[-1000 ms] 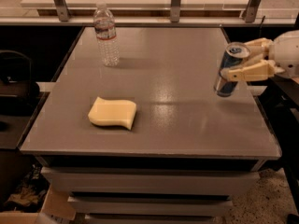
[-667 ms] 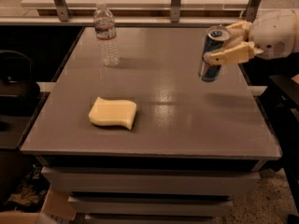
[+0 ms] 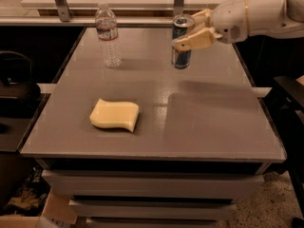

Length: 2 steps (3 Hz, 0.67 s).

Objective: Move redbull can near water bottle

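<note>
The redbull can [image 3: 181, 55] is slim, blue and silver, and is held upright just above the grey table at the far middle. My gripper [image 3: 190, 30] comes in from the right on a white arm and is shut on the can's upper part. The water bottle [image 3: 108, 34] is clear with a white cap and a red-and-white label. It stands upright at the table's far left. The can is to the right of the bottle, with a gap of about two bottle widths between them.
A yellow sponge [image 3: 115, 115] lies on the table [image 3: 213, 122] at the front left. Metal rail posts [image 3: 61, 4] stand behind the table's far edge. A dark object [image 3: 14, 87] sits off the table's left side.
My gripper has carried the can left from the table's right edge toward the far middle, closer to the water bottle. The bottle and the sponge have not moved.
</note>
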Each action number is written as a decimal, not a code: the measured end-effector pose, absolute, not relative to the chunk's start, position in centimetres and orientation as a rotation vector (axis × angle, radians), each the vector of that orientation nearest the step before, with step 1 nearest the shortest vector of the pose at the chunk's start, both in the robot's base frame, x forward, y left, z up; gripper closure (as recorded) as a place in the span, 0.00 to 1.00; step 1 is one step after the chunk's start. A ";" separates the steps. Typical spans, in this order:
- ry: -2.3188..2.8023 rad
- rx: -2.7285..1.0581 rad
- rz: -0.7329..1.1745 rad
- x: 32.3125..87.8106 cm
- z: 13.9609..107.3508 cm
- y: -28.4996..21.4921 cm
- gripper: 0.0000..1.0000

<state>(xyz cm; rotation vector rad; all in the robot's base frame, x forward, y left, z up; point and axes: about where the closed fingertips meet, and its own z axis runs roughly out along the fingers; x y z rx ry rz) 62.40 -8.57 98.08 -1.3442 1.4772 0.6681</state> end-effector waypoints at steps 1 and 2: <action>1.479 -1.321 0.676 65.3 97.1 -5.1 1.00; 1.495 -1.288 0.677 68.1 96.1 -2.1 1.00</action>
